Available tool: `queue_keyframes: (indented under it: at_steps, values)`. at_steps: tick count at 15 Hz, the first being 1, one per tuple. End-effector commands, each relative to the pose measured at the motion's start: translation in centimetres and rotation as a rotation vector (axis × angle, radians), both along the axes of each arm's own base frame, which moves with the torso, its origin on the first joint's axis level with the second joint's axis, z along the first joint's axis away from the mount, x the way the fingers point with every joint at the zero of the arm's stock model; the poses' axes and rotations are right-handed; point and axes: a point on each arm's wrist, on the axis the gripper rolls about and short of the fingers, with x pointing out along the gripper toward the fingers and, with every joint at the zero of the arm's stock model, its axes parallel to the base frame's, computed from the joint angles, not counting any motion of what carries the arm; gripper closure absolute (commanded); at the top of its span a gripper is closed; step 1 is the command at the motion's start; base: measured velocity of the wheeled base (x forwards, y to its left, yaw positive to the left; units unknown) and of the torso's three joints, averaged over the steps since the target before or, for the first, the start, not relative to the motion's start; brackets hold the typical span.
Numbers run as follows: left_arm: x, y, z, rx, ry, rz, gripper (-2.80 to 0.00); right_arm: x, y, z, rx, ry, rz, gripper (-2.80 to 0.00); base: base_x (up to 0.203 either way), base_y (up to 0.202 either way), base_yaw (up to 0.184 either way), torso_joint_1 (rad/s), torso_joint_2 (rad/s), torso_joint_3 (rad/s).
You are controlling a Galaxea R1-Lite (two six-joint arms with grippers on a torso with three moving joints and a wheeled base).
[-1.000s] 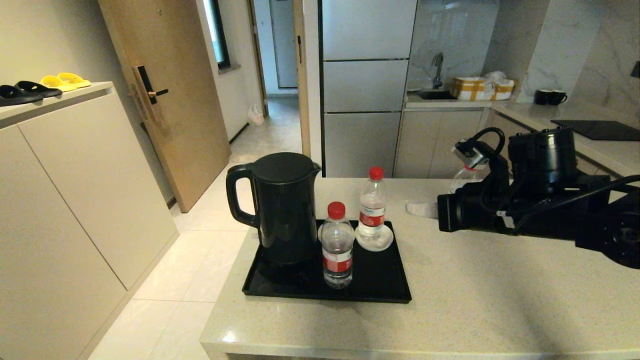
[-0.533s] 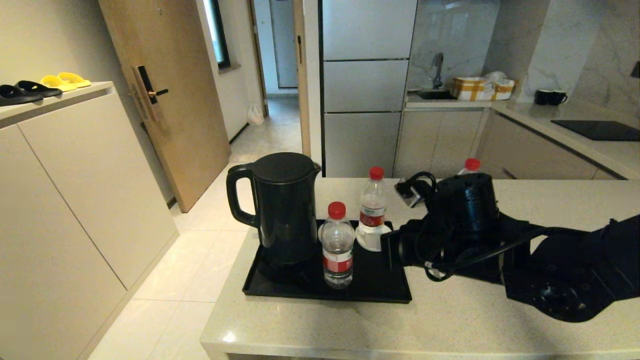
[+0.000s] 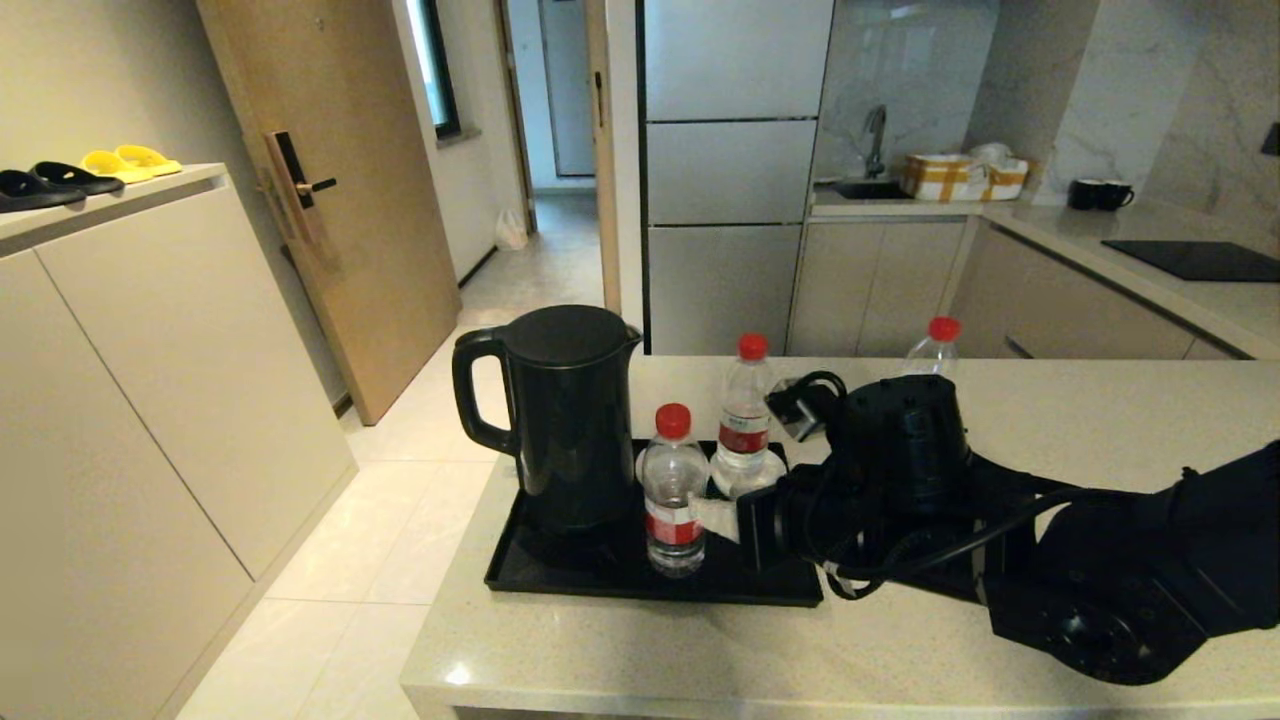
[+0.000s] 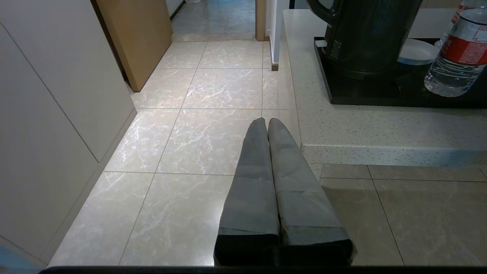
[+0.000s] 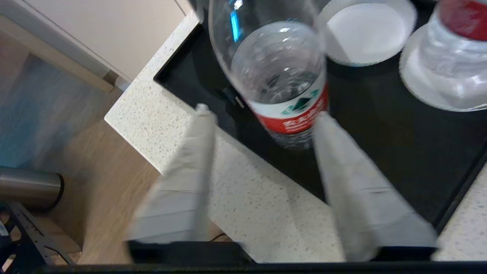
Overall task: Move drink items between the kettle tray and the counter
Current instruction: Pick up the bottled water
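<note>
On the table [image 3: 1000,620] I log a glossy black kettle tray [image 3: 760,585] near the left front corner, carrying a black kettle [image 3: 560,420] at its left side. Item one: front bottle [image 3: 673,490], red cap, red-and-white label, standing upright on the tray just right of the kettle. Item two: rear bottle [image 3: 745,415], same type, upright on a white saucer [image 3: 728,478] at the back of the tray; a second white saucer [image 5: 365,32] lies on the tray beside it, as my right wrist view shows. Item three: far bottle [image 3: 935,348], upright on the table off the tray, well behind my right arm, which hides its lower part. My right end effector [image 3: 718,520] reaches in low over the tray's right half, pointing toward the front bottle; in the right wrist view its pale fingers [image 5: 190,167] are spread wide, one on each side of the bottle's labelled base, gripping nothing, and I cannot tell whether either finger touches the bottle. My left end effector [image 4: 267,123] hangs off the table's left side over the tiled floor [image 4: 213,87], its two fingers pressed together and empty; the tray edge, kettle base and front bottle show beyond it. Background stock: a tall cabinet [image 3: 150,380] at left with black and yellow slippers [image 3: 85,170] on top, a wooden door [image 3: 330,180], a kitchen run with a sink [image 3: 870,185] and a black cooktop [image 3: 1200,258].
</note>
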Motion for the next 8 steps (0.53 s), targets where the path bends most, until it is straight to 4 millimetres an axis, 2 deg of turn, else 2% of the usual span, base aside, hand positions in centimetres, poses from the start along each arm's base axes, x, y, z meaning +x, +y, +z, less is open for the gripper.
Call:
queue_keyframes:
  at_steps: [1, 8]
  values:
    - [0.0, 0.0, 0.0, 0.0, 0.001, 0.0, 0.0, 0.1, 0.4, -0.7, -0.009, 0.012, 0.007, -2.8, 0.0, 0.0, 0.0, 0.0, 0.0, 0.0]
    - [0.0, 0.0, 0.0, 0.0, 0.002, 0.0, 0.0, 2.1, 1.9, -2.6, -0.001, -0.044, -0.042, -2.8, 0.0, 0.0, 0.0, 0.0, 0.0, 0.0]
